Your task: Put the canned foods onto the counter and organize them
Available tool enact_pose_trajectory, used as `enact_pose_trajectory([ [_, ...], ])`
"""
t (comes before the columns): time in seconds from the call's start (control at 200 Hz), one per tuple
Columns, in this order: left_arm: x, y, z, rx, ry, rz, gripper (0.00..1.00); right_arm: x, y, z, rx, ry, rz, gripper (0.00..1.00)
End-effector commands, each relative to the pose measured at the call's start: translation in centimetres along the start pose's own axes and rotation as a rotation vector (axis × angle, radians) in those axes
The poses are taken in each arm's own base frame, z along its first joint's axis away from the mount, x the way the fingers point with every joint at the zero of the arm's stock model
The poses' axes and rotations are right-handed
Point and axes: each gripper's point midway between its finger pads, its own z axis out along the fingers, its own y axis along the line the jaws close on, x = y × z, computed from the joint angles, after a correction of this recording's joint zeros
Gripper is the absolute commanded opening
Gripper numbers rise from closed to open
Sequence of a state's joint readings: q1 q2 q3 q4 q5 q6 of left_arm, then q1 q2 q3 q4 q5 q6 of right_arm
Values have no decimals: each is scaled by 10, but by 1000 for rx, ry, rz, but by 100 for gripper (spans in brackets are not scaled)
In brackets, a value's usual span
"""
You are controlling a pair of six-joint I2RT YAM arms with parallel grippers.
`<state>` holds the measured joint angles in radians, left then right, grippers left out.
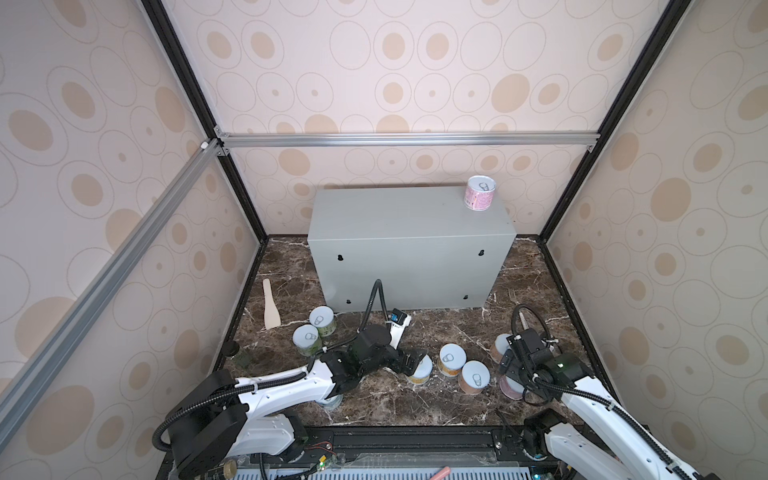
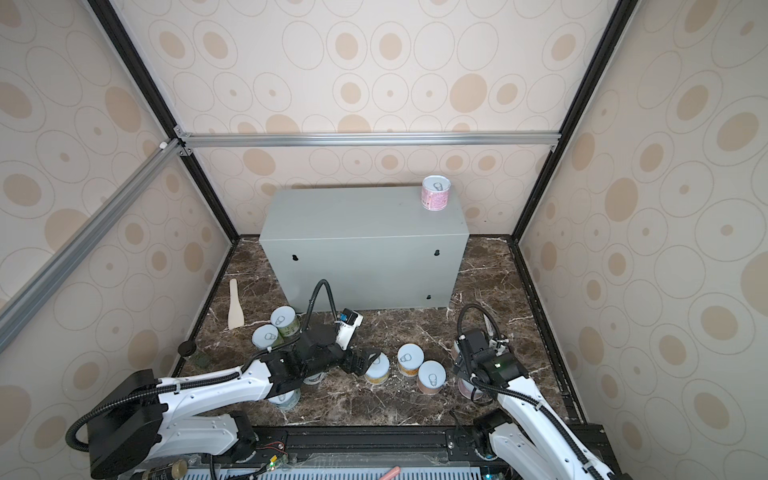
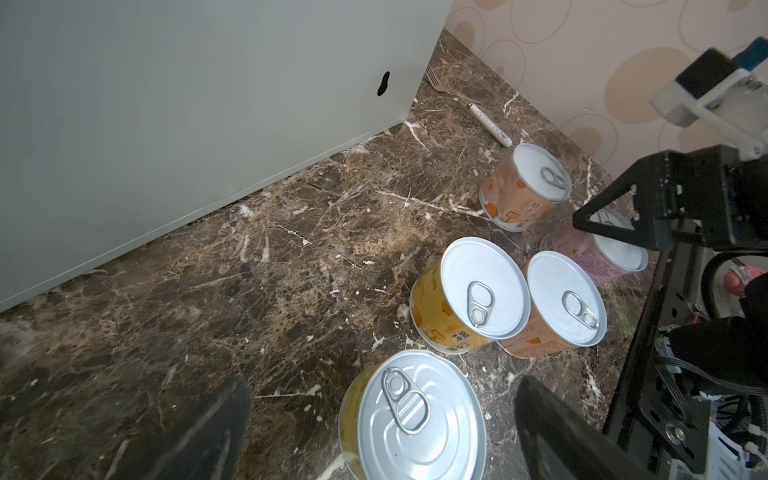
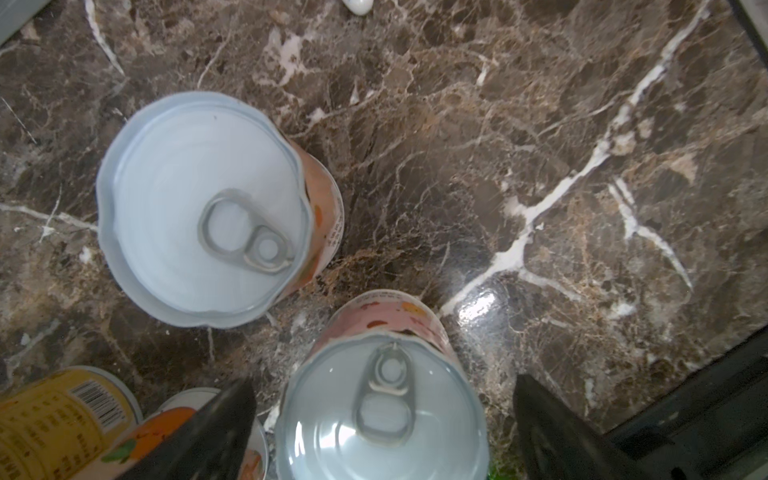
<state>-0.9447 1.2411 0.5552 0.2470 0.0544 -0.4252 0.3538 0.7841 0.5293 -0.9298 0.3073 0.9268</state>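
The counter (image 1: 409, 245) stands at the back with one pink can (image 1: 480, 193) on its top, far right corner. The other canned foods stand on the marble floor. My left gripper (image 3: 382, 432) is open and straddles a yellow can (image 3: 415, 419), with a gap on each side. A second yellow can (image 3: 465, 295) and an orange can (image 3: 561, 303) stand just beyond it. My right gripper (image 4: 380, 432) is open around a pink can (image 4: 382, 407) without touching it. An orange can (image 4: 199, 208) stands next to that. Two green cans (image 1: 315, 330) sit at the left.
A wooden spatula (image 1: 271, 305) lies near the left wall. A white-handled fork (image 3: 469, 108) lies by the counter's right corner. A bluish can (image 1: 332, 401) is partly hidden under my left arm. Patterned walls close in three sides.
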Motion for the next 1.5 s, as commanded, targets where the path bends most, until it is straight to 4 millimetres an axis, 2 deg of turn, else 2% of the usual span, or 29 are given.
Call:
enact_pose_trajectory([
  [0.0,-2,-4,-2,10,-14,17,99,3,9,3,-28,16,6,99],
  [0.35,-3,-2,-8,1,-23,11,99,9,63,1,-161,72,-87,99],
  [0.625,-1,4,-18,-24,-34,7,99,15,113,-4,-224,62,-253,99],
  [0.76,1,6,-21,-30,-37,0,99,19,131,-5,-229,72,-335,100],
  [0.91,1,7,-24,-33,-42,-2,99,13,134,-10,-241,36,-369,99],
  [1.095,0,6,-23,-31,-45,-3,99,10,127,-16,-277,-13,-409,99],
  [1.29,-8,0,-19,-14,-45,7,99,21,113,-7,-252,18,-425,99],
  [1.495,-18,-6,-18,2,-59,26,99,27,109,1,-236,33,-437,99],
])
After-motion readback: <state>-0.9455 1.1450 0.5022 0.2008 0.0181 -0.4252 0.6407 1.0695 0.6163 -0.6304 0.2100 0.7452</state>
